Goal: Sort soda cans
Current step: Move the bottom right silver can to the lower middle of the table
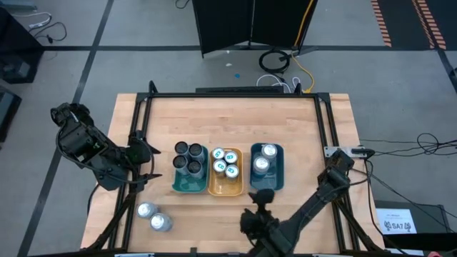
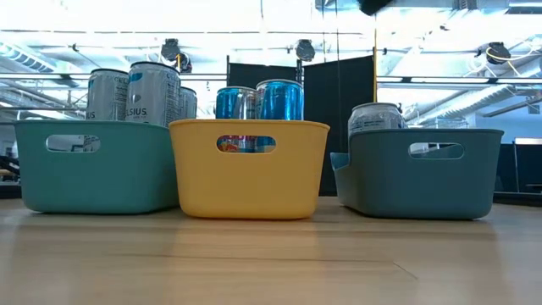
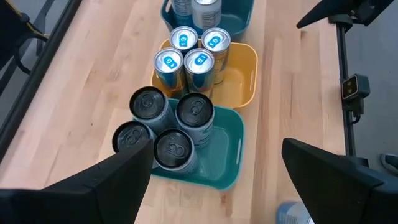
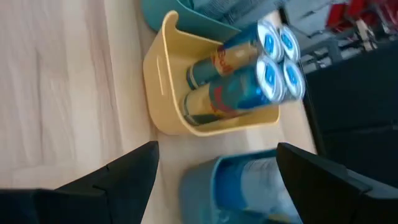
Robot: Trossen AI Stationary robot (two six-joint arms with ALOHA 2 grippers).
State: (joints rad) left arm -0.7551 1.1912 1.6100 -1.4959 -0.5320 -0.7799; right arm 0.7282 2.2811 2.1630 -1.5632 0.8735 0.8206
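left claw (image 1: pixel 143 165): fingers apart, nothing between them; hangs over the counter's (image 1: pixel 300 121) left edge, pointing at the bins.
right claw (image 1: pixel 263 197): fingers apart, empty; sits at the near edge, just in front of the blue bin.
teal bin (image 1: pixel 187 187): nearest bin to the left claw, just beside its fingertips. Holds 4 dark-top cans (image 1: pixel 189 156), upright, packed 2x2.
yellow bin (image 1: pixel 224 190): middle of the row, touching or nearly touching the teal bin, beyond it from the left claw, ahead and left of the right claw. Holds 4 blue-top cans (image 1: pixel 224 162), upright, clustered at the far end.
blue bin (image 1: pixel 276 178): directly ahead of the right claw, farthest from the left claw. Holds 2 silver cans (image 1: pixel 265 158), upright, one behind the other.
loose cans (image 1: pixel 153 216): 2 silver, upright on the counter, touching or nearly so. Near the left claw, on its near side, outside every bin; well apart from the right claw.
count: 12 cans total, 10 binned, 2 loose; 3 bins.
low view: three bins (image 2: pixel 251 168) in a row, can tops (image 2: pixel 152 91) sticking above each rim; neither claw shows clearly.
left wrist view: teal bin (image 3: pixel 217 163) straight ahead between the fingers (image 3: pixel 118 180), yellow bin (image 3: pixel 244 74) behind it, blue bin (image 3: pixel 239 14) last.
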